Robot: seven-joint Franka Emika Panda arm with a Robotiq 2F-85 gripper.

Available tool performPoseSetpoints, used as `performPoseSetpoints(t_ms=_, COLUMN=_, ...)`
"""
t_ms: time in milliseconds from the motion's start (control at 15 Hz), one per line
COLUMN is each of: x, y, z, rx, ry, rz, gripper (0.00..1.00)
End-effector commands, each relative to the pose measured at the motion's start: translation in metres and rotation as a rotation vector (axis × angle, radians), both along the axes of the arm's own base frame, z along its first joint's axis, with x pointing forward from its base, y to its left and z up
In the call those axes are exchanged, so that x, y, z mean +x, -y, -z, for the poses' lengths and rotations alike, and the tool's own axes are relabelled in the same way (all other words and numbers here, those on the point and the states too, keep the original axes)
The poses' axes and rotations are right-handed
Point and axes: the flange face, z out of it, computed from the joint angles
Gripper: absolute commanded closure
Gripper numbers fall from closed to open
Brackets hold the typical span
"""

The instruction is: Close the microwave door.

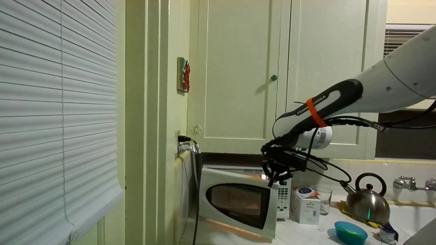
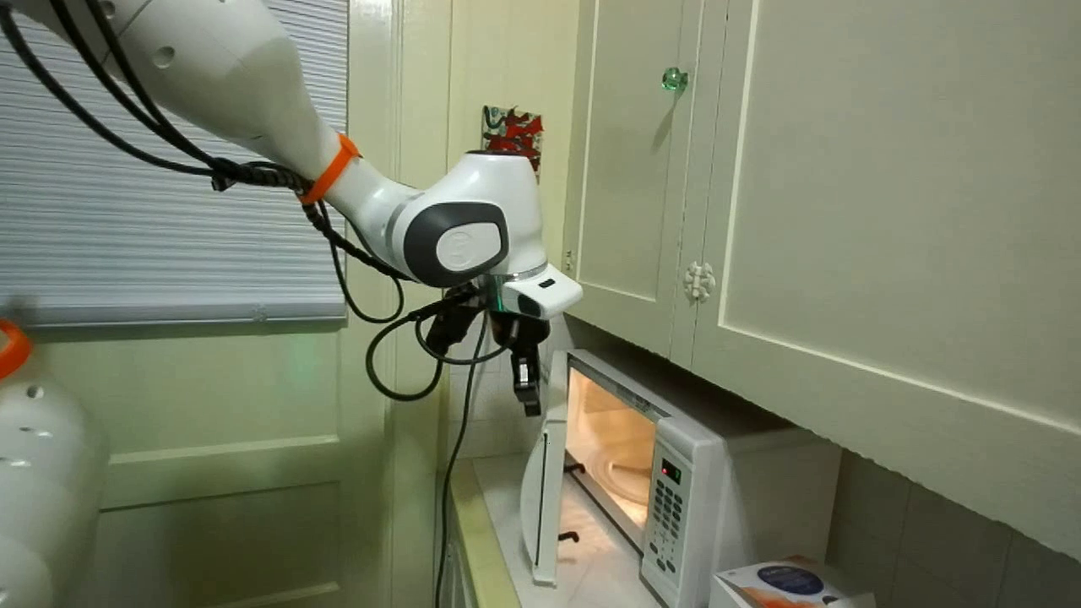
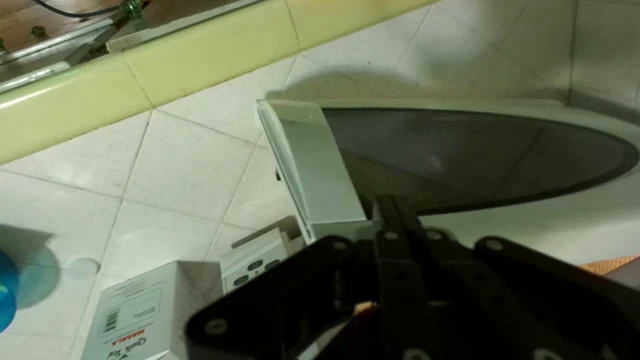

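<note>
The microwave door stands partly open in both exterior views; it is a white-framed panel with dark glass (image 1: pixel 235 204), seen nearly edge-on (image 2: pixel 551 507) beside the lit interior. In the wrist view the door (image 3: pixel 465 155) spans the middle right, its free edge on the left. The white microwave body (image 2: pixel 768 490) also shows its keypad side (image 1: pixel 284 200). My gripper (image 1: pixel 271 183) is shut and empty, pointing down at the top of the door near its free edge. It hangs on the outer-face side (image 2: pixel 529 407). In the wrist view its fingertips (image 3: pixel 395 202) overlap the door; contact cannot be told.
A white tea box (image 1: pixel 306 209) stands beside the microwave, also in the wrist view (image 3: pixel 140 310). A glass (image 1: pixel 325 200), blue bowl (image 1: pixel 351 233) and kettle (image 1: pixel 368 206) are farther right. Cabinets (image 2: pixel 887 211) hang above. A black cord (image 1: pixel 197 204) runs past the hinge side.
</note>
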Motion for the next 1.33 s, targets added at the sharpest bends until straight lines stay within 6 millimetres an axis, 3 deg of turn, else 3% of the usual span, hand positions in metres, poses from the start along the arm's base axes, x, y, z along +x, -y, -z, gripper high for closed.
performPoseSetpoints(t_ms=0, x=0.0, y=0.011, z=-0.002, rx=-0.001, ry=0.003, rz=0.012, gripper=0.99)
performPoseSetpoints(t_ms=333, x=-0.001, y=0.014, z=-0.004, rx=-0.003, ry=0.009, rz=0.015, gripper=1.0)
performPoseSetpoints(t_ms=600, x=0.019, y=0.027, z=-0.004, rx=-0.055, ry=0.138, rz=-0.031, gripper=1.0)
performPoseSetpoints(t_ms=1067, x=0.041, y=0.044, z=0.024, rx=-0.085, ry=0.156, rz=-0.04, gripper=1.0)
performPoseSetpoints(t_ms=1267, x=0.052, y=0.054, z=0.026, rx=-0.137, ry=0.236, rz=-0.047, gripper=1.0)
